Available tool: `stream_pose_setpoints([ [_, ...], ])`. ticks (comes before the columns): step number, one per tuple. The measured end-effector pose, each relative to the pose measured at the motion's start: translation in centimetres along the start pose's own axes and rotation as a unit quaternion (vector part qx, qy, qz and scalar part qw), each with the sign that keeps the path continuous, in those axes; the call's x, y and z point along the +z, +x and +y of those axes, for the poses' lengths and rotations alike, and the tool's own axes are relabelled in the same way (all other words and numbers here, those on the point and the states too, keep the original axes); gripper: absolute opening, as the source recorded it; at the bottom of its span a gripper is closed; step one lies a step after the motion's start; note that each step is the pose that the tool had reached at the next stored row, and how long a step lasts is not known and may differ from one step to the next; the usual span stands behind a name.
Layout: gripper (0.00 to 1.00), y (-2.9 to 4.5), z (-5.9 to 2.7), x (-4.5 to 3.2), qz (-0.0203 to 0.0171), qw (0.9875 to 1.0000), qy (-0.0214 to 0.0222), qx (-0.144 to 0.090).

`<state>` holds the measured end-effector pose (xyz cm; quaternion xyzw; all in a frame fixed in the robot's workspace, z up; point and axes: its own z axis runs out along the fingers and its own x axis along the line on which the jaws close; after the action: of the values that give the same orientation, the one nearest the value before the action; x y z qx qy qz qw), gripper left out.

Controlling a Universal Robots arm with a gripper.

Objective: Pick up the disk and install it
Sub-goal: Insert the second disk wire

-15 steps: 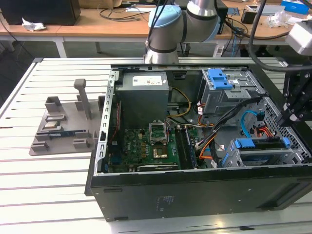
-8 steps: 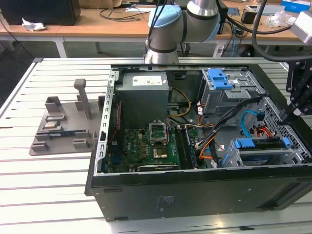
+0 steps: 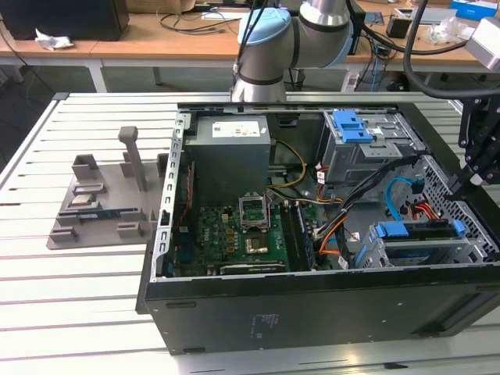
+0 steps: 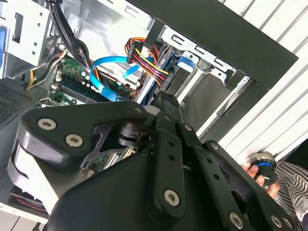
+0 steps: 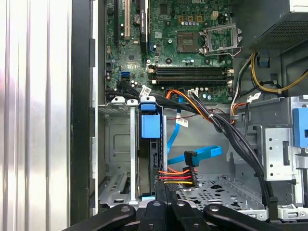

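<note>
Exterior view: disk sits edge-up in the grey drive cage at the case's front corner, blue carrier rail on top, claw hanging just above and beside it. Second wrist view: claw linkage points down toward the bay — can't tell if fingers are apart or together. First wrist view: disk stands in its slot with power cable loose beside it, so it looks seated.

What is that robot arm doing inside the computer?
The robot arm's gripper is reaching down into the open computer case, at the exterior view's right. It sits right over the disk, which stands on edge in its blue carrier inside a grey metal bay near the case's corner. The disk looks already slotted in. Coloured cables run just beside it.
</note>
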<state>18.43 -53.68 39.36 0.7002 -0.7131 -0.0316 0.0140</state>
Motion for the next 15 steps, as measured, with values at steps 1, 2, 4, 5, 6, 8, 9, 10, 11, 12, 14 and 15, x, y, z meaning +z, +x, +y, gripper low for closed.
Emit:
stream_pose_setpoints([
  [1,0.17,0.00,0.00,0.00,0.0000,1.0000,0.0000,0.000],
  [2,0.24,0.00,0.00,0.00,0.0000,1.0000,0.0000,0.000],
  [4,0.30,0.00,0.00,0.00,-0.0001,1.0000,0.0000,0.000],
  [5,0.30,0.00,0.00,0.00,-0.0001,1.0000,0.0000,0.000],
  [6,0.30,0.00,0.00,0.00,-0.0001,1.0000,0.0000,0.000],
  [8,0.30,-0.02,0.03,-0.02,0.0001,1.0000,0.0000,0.000],
  [9,0.30,-0.27,0.15,-0.02,-0.0001,1.0000,0.0000,0.000],
  [10,0.30,-0.60,0.29,-0.01,-0.0001,1.0000,0.0000,0.000],
  [11,0.30,-0.82,0.42,0.01,-0.0001,1.0000,0.0000,0.000],
  [12,0.30,-0.93,0.52,0.02,-0.0001,1.0000,0.0000,0.000],
  [14,0.30,-1.21,0.74,0.04,-0.0001,1.0000,0.0000,0.000],
  [15,0.30,-1.30,0.84,0.05,-0.0001,1.0000,0.0000,0.000],
])
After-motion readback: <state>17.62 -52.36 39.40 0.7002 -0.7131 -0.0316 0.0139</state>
